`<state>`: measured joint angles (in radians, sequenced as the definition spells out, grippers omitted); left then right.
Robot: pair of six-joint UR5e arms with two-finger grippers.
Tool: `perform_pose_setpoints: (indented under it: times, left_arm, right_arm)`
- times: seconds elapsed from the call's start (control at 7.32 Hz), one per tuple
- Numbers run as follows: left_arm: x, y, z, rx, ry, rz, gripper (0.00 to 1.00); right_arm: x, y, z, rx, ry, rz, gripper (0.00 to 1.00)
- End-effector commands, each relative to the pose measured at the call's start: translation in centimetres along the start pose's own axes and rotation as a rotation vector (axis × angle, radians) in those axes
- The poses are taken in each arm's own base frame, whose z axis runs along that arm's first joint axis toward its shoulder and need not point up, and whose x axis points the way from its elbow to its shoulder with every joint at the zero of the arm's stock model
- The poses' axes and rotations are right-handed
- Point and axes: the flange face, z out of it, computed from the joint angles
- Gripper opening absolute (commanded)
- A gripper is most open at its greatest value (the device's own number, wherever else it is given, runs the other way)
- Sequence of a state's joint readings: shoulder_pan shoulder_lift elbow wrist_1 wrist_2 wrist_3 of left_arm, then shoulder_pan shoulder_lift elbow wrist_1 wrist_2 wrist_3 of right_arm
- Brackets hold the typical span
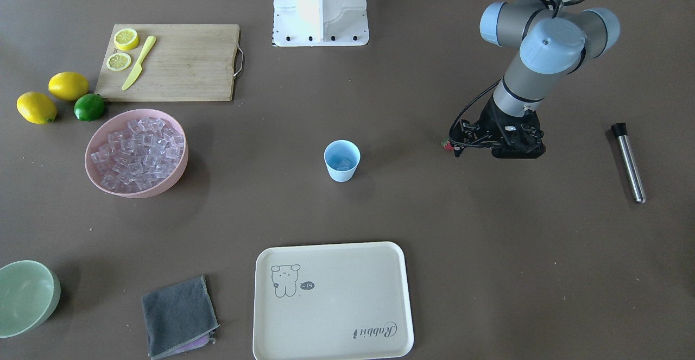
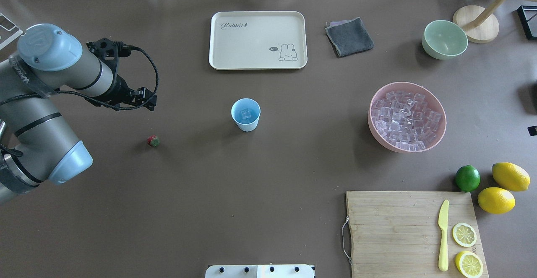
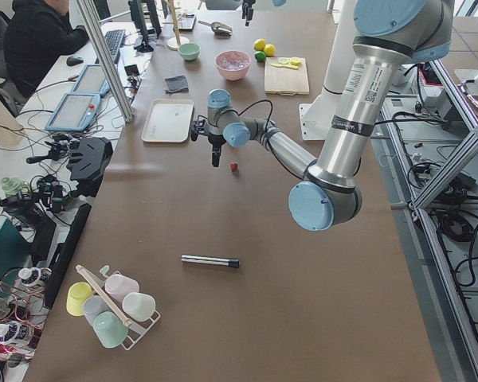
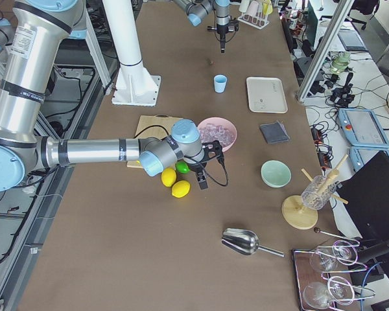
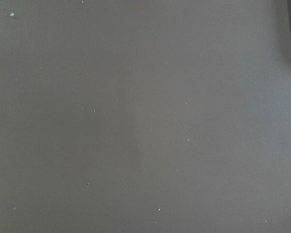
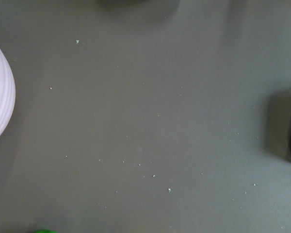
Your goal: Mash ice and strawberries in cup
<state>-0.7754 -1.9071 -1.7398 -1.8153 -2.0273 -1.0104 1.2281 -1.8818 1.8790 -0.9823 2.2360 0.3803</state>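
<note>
The light-blue cup (image 2: 246, 123) stands mid-table with an ice cube or two in it; it also shows in the front view (image 1: 342, 174). More ice (image 2: 406, 118) fills the pink bowl (image 2: 373, 125). The small red strawberry (image 2: 153, 141) lies on the table, to the robot's left of the cup. My left gripper (image 2: 147, 100) hangs above the table close to the strawberry (image 1: 446, 144), holding nothing that I can see; whether it is open I cannot tell. My right gripper (image 4: 201, 176) hovers near the lemons and lime; its state I cannot tell.
A steel rod with a black end (image 1: 630, 162) lies at the robot's far left. A cream tray (image 2: 218, 39), grey cloth (image 2: 349, 37) and pale green bowl (image 2: 444, 39) line the far side. A chopping board (image 2: 394, 227) holds a yellow knife and lemon halves, beside lemons and a lime (image 2: 467, 177).
</note>
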Motion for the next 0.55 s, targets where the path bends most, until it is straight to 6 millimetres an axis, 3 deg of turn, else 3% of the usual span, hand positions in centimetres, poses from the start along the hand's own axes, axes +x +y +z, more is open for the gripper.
perform_pose_setpoints:
  times: [0.0,0.27,0.41]
  left_arm:
    - [1.0,0.9,2.2,-0.004,0.003,-0.008,0.98]
    - [3.5,4.7,5.3,-0.033,-0.012,0.048,0.98]
    - [4.1,5.4,5.6,-0.036,-0.008,0.062,0.98]
  right_arm:
    - [1.5,-1.1,-0.9,0.018,-0.014,0.044,0.99]
    - [3.2,-6.9,-4.2,-0.001,-0.017,0.118,0.99]
    - [3.7,-7.9,-5.2,-0.02,-0.009,0.103,0.99]
